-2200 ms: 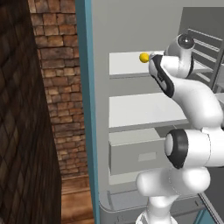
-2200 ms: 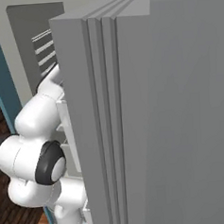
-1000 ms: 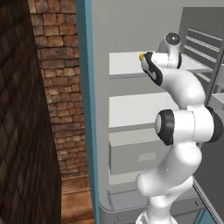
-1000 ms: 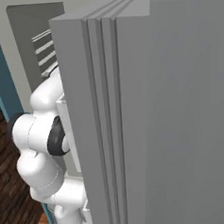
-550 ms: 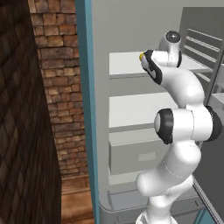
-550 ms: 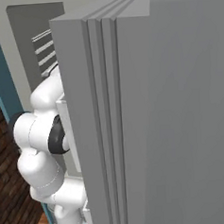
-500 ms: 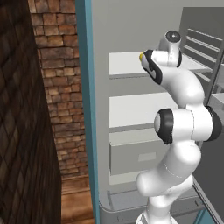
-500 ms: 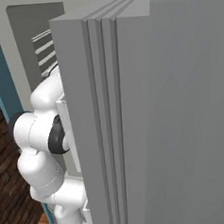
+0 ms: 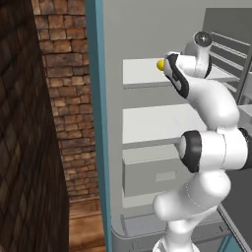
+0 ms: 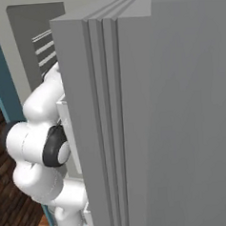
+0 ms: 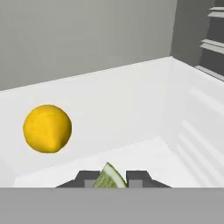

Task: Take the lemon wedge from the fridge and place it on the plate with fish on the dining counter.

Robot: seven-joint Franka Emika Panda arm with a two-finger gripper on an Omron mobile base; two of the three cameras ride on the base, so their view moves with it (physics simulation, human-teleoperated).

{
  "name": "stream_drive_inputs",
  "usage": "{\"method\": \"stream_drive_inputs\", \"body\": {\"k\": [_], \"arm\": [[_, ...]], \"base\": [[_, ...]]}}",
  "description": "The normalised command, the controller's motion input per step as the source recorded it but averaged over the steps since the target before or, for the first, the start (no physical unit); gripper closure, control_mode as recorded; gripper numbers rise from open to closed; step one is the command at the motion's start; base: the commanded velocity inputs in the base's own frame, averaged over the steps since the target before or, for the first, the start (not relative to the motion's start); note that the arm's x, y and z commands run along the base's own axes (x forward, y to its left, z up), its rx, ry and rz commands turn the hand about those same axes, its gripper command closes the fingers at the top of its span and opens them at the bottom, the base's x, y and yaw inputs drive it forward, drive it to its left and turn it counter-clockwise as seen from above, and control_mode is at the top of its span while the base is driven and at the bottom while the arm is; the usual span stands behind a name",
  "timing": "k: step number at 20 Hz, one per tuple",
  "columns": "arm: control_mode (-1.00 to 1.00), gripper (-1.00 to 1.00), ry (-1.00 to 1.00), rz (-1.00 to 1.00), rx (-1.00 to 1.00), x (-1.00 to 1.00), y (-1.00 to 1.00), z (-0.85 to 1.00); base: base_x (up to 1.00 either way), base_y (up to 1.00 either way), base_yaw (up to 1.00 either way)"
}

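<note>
**Wedge pinched, trip to the plate not begun**

The wedge (image 11: 108, 176), pale yellow-green, sits at the bottom centre of my hand view, between the two dark tips of my hand (image 11: 112, 178), which has closed nearly shut on it. A round yellow fruit (image 11: 47, 128) lies apart at left on the white shelf (image 11: 144, 109). In the left base view my hand (image 9: 167, 66) reaches the fridge's (image 9: 147, 29) top shelf. Lifting out, carrying and placing remain.
</note>
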Motion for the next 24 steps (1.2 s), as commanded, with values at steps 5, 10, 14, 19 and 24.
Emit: {"method": "stream_drive_inputs", "body": {"k": [5,10,14,19,24], "arm": [[-1.0,1.0,-0.28,0.0,0.0,-0.94,0.22,0.21],[-1.0,1.0,-0.22,0.0,0.02,-1.0,0.18,0.29],[-1.0,1.0,-0.01,0.0,0.01,-1.0,0.28,0.26],[1.0,1.0,0.0,0.04,0.0,-0.8,0.3,0.12],[1.0,1.0,0.0,0.0,0.0,0.0,0.0,0.0]], "base": [[0.0,0.0,0.0],[0.0,0.0,0.0],[0.0,0.0,0.0],[-0.2,0.11,0.04],[-1.0,0.46,0.37]]}}
